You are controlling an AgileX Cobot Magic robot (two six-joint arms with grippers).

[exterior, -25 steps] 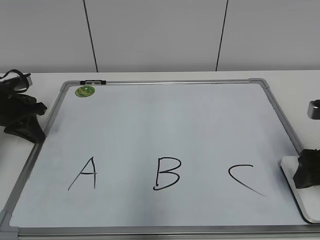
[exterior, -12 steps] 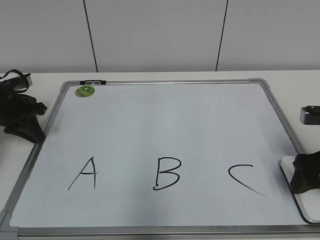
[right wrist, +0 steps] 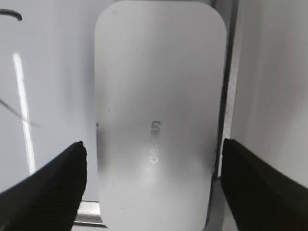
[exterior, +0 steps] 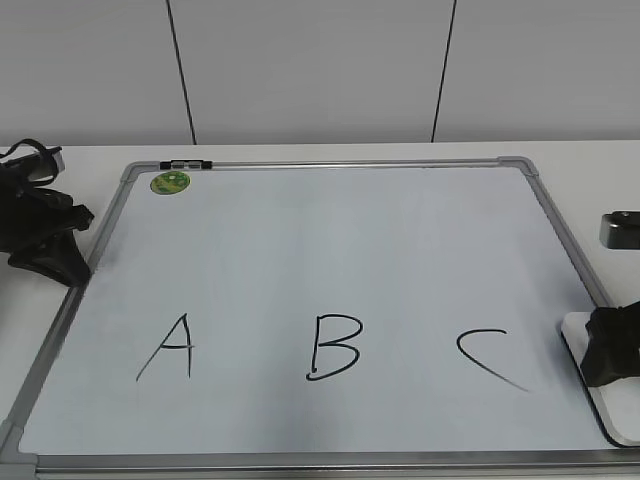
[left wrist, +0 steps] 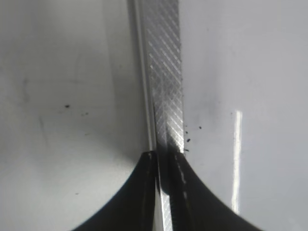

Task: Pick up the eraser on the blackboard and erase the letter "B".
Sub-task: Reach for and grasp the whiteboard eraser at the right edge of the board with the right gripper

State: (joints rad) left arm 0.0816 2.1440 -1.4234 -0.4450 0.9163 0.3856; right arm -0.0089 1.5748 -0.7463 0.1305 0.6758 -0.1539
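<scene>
Eraser: The eraser (right wrist: 160, 115) lay flat at the right edge of the blackboard (exterior: 330, 250), near the bottom corner. It sat partly over the metal frame. It was still down on the board, not lifted.

Right gripper: Our right gripper (right wrist: 153, 185) was wide open. One finger was on each side of the eraser, with gaps on both sides. It was not touching the eraser yet.

Left gripper: Our left gripper (left wrist: 166, 190) rested on the surface at the left frame of the board. Its tips looked pressed together over the rail.

Letter "B": The letter "B" (exterior: 333, 346) was in the middle of the bottom row. The "A" (exterior: 170, 347) was to its left and the "C" (exterior: 492, 358) to its right. All three looked whole.

Risk, slipping: We thought the smooth, round eraser could slide out if the fingers closed too high or off to one side.

Risk, frame: We thought the outer finger could hit the raised frame rail and stop short. That could push the board.

Risk, wrong letter: The "C" was between the eraser and the "B". If we dragged the eraser low on the way over, we could smear the "C".

Risk, tilt: If we held the eraser crooked, only one edge might rub, and bits of the "B" could stay.
</scene>
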